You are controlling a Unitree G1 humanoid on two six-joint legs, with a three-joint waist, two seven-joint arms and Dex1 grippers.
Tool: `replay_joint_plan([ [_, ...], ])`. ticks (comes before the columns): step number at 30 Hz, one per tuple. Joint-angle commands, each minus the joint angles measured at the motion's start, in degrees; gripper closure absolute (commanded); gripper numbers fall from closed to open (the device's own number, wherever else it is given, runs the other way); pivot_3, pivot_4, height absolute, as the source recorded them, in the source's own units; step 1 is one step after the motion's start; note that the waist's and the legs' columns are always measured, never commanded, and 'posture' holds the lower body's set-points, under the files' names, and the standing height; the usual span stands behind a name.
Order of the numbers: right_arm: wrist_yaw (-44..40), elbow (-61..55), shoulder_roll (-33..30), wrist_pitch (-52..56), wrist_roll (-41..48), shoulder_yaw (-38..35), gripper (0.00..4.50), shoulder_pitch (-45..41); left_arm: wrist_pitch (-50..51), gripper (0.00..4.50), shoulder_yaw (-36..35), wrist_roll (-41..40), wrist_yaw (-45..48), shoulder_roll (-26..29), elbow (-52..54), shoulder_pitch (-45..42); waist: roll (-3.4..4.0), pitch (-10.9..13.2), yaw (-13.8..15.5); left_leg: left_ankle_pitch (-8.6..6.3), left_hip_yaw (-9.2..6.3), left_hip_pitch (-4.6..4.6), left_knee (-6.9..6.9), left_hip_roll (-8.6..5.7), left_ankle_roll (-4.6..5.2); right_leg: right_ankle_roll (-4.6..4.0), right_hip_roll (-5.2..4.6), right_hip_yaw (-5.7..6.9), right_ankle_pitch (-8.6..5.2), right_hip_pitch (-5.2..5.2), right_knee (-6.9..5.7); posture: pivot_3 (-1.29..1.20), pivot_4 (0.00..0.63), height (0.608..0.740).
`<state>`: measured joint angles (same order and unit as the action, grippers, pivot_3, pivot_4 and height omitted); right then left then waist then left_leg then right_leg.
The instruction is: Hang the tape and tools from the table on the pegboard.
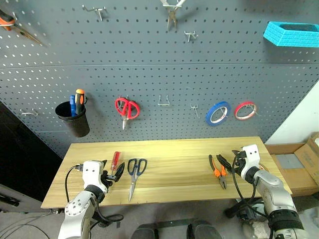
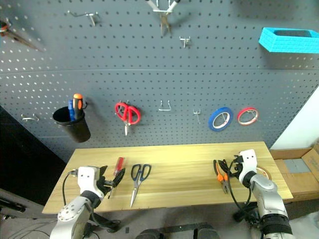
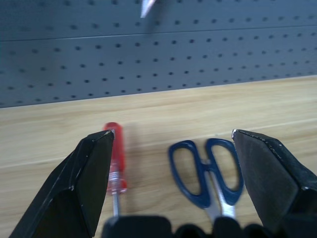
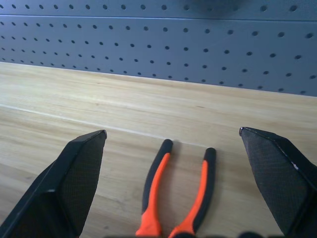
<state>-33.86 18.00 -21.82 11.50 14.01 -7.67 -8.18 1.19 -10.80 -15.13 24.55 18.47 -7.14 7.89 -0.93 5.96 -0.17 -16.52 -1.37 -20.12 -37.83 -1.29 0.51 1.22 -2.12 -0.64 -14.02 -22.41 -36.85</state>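
Pliers (image 1: 218,171) are lying lower right on the desk (image 1: 169,149), between my released right hand (image 4: 173,163); I'm holding it nearly still above the desk. Left hand (image 3: 171,168) is released too.

Pliers (image 1: 218,172), scissors (image 1: 134,174), screwdriver (image 1: 114,162) flat on table (image 1: 174,149).

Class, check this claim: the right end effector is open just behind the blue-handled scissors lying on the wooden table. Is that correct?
Not quite. The open right end effector sits just behind the orange-and-black pliers on the table, as the right wrist view shows. The blue-handled scissors lie by the left end effector instead.
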Motion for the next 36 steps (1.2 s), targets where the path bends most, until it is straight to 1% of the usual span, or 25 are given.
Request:
replay_joint_plan([
  [1, -0.4, -4.3, -0.3, 1.1, 1.0, -0.1, 0.0, -0.2, 0.4, 0.42, -0.7, -0.5, 0.3, 0.5, 3.0, -0.1, -0.03, 0.2, 0.0, -0.01, -0.01, -0.07, 0.0, 0.0, -0.01, 0.03, 0.0, 0.01, 0.0, -0.05, 0.01, 0.01, 0.093, 0.74],
  [4, -0.1, -5.9, -0.4, 1.9, 0.9, 0.0, 0.0, 0.8, 1.4, 0.42, -0.7, -1.6, 1.2, 0.6, 4.3, 0.5, -0.05, 0.3, 0.1, 0.0, 0.01, -0.81, -0.05, -0.01, -0.02, 0.12, -0.01, -0.01, 0.06, -0.8, -0.04, 0.01, 0.108, 0.74],
  [7, 0.3, -7.9, -0.7, 3.0, 1.2, -0.3, 0.0, 1.6, 2.5, 0.42, 0.0, -0.9, 2.6, 1.9, 6.7, 1.6, -0.12, 1.1, 0.1, -0.02, 0.0, -0.85, -0.03, -0.01, -0.04, -0.11, -0.04, 0.0, 0.21, -0.85, -0.04, 0.01, 0.134, 0.74],
  [13, 1.9, -12.5, -1.2, 6.3, 3.3, -3.4, 0.0, 3.0, 7.0, 0.42, 1.8, -2.2, 5.9, 4.0, 13.7, 2.5, -0.08, 3.6, 0.1, -0.02, 0.0, -0.89, -0.06, -0.01, -0.04, 0.1, -0.14, -0.01, 0.06, -0.85, -0.01, 0.0, 0.194, 0.74],
  [15, 4.1, -14.4, -0.8, 7.3, 4.0, -5.2, 0.0, 3.5, 10.1, 0.42, 2.8, -3.8, 7.4, 4.5, 17.1, 2.3, -0.14, 4.7, 0.1, -0.03, 0.01, -0.91, -0.07, -0.01, -0.04, 0.1, -0.18, -0.01, 0.07, -0.86, 0.0, -0.01, 0.214, 0.74],
  [17, 7.3, -16.1, -0.2, 7.9, 4.5, -7.6, 0.0, 4.1, 13.8, 0.42, 4.0, -6.2, 8.9, 5.1, 21.1, 1.7, -0.13, 5.2, 0.1, -0.02, 0.0, -1.05, -0.06, -0.01, -0.04, 0.09, -0.19, 0.02, 0.07, -0.99, 0.0, -0.02, 0.234, 0.74],
  [18, 8.6, -17.2, 0.1, 8.7, 5.2, -8.9, 0.0, 4.7, 15.8, 0.42, 4.9, -7.1, 9.7, 5.4, 22.9, 1.2, -0.13, 5.6, 0.1, -0.03, -0.01, -1.15, -0.06, -0.01, -0.04, -0.1, -0.19, 0.02, 0.18, -1.1, -0.01, -0.03, 0.244, 0.74],
  [20, 10.2, -20.5, 0.3, 11.2, 6.8, -11.4, 0.0, 7.5, 19.8, 0.42, 9.2, -8.1, 12.6, 6.8, 26.4, 0.0, -0.14, 6.2, 0.2, -0.02, -0.09, -1.6, -0.1, -0.01, -0.04, -0.17, -0.2, 0.11, 0.24, -1.48, -0.02, -0.04, 0.264, 0.74],
  [22, 11.3, -23.1, 0.0, 12.8, 7.5, -13.3, 0.0, 10.8, 20.8, 0.42, 16.0, -5.4, 15.3, 7.7, 28.0, -1.8, 0.03, 6.6, 0.2, -0.02, -0.14, -1.91, -0.12, -0.01, -0.05, -0.17, -0.21, 0.17, 0.26, -1.73, -0.04, -0.06, 0.278, 0.74],
  [24, 12.5, -23.9, -0.9, 13.7, 6.7, -13.9, 0.0, 12.2, 21.4, 0.42, 21.3, -4.1, 15.6, 5.9, 27.5, -4.3, 0.28, 6.9, -0.1, -0.06, -0.13, -1.91, -0.1, -0.03, -0.08, -0.17, -0.23, 0.17, 0.26, -1.71, -0.01, -0.07, 0.284, 0.74],
  [26, 14.9, -23.9, -2.5, 17.6, 5.3, -13.7, 0.0, 11.8, 21.3, 0.42, 25.8, -2.0, 15.0, 3.6, 25.6, -7.0, 0.24, 7.8, -0.6, -0.12, -0.01, -1.9, -0.12, -0.05, 0.0, -0.17, -0.27, 0.1, 0.26, -1.71, 0.0, -0.09, 0.303, 0.74],
  [29, 15.1, -23.7, -4.6, 20.9, 4.5, -11.9, 0.0, 9.9, 21.1, 0.42, 30.2, 0.5, 14.8, 1.4, 23.1, -9.6, 0.1, 8.8, -2.1, -0.12, 0.1, -1.89, -0.15, -0.05, 0.01, -0.16, -0.29, 0.04, 0.26, -1.73, -0.02, -0.11, 0.321, 0.74],
  [32, 15.1, -20.4, -7.2, 25.8, 3.2, -9.5, 0.0, 6.1, 21.1, 0.42, 32.1, 1.5, 14.2, -0.3, 21.8, -10.8, 0.0, 9.8, -3.4, -0.11, 0.15, -1.84, -0.15, -0.04, 0.03, -0.14, -0.2, -0.03, 0.25, -1.74, -0.05, -0.12, 0.335, 0.74],
  [36, 13.5, -12.8, -9.7, 28.8, 2.0, -7.5, 0.0, 0.7, 22.4, 0.42, 32.7, 1.2, 14.1, -0.7, 24.0, -9.9, -0.19, 10.9, -3.4, -0.11, 0.08, -1.84, -0.15, -0.04, 0.03, -0.13, -0.14, 0.0, 0.25, -1.75, -0.12, -0.11, 0.348, 0.74],
])
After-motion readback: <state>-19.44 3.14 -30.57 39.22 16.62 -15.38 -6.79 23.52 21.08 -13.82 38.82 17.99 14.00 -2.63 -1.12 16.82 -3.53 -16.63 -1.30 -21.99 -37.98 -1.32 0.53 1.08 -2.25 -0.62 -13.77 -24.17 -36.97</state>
